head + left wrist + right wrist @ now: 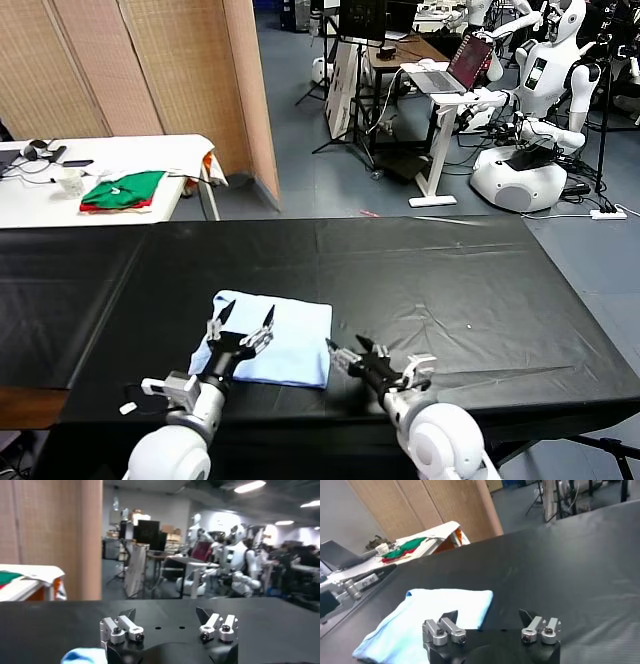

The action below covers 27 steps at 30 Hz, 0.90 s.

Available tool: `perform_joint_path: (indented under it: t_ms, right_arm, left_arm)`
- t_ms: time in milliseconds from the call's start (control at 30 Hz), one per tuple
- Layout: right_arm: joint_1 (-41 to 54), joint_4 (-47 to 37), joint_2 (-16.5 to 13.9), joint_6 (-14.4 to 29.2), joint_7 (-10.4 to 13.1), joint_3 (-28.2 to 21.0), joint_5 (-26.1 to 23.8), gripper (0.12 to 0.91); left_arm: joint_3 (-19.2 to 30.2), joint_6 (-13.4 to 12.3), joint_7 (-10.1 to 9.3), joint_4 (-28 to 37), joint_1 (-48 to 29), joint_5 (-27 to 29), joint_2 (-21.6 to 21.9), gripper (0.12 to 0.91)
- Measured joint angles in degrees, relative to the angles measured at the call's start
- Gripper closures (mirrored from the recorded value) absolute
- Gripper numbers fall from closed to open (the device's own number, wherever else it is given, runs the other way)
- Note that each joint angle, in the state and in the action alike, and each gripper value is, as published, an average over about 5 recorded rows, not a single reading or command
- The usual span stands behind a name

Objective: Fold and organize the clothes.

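Observation:
The clothes are one pale sky-blue T-shirt (pixel 290 345), folded into a small rectangle on the black table (pixel 430 270) near its front edge. My left gripper (pixel 244 320) hovers over the shirt's left part, open, with nothing between its fingers. In the left wrist view the left gripper (pixel 165 615) stands wide apart and only a corner of the shirt (pixel 82 656) shows. My right gripper (pixel 349 351) sits just right of the shirt's right edge, open and empty. The right wrist view shows the right gripper (pixel 487 616) beside the folded shirt (pixel 435 612).
A white side table (pixel 150 150) at the back left holds green-and-red folded garments (pixel 125 190). A wooden screen (pixel 150 60) stands behind it. Other robots (pixel 535 120) and a desk with a laptop (pixel 455 70) stand beyond the black table.

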Motion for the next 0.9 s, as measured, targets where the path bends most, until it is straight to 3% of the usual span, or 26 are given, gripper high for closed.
perform_joint_path:
  t_ms: [267,500,633,900]
  right_arm:
    - [1.17,-3.48,2.44,0.23,-0.86,-1.63,-0.96,0.351]
    - [1.61,-5.08,3.27,0.23,-1.11,-2.08,-0.88,0.717]
    - [1.5,-5.02,3.09,0.18,-1.01,-1.75,-0.84,0.853]
    - [0.78,-2.49,-1.12,-0.35,-0.33,1.51,-0.84,0.883]
  left_arm:
    - [-1.75,-0.93,0.27,0.78,0.7,0.57,0.3,0.123]
    - [-2.95,-1.49,0.28,0.66,1.67,0.57,0.45,0.123]
    - [-3.53,-1.79,0.25,0.56,2.1,0.66,0.39,0.123]
    - [-5.23,-2.89,0.28,1.04,3.15,0.71,0.61,0.123]
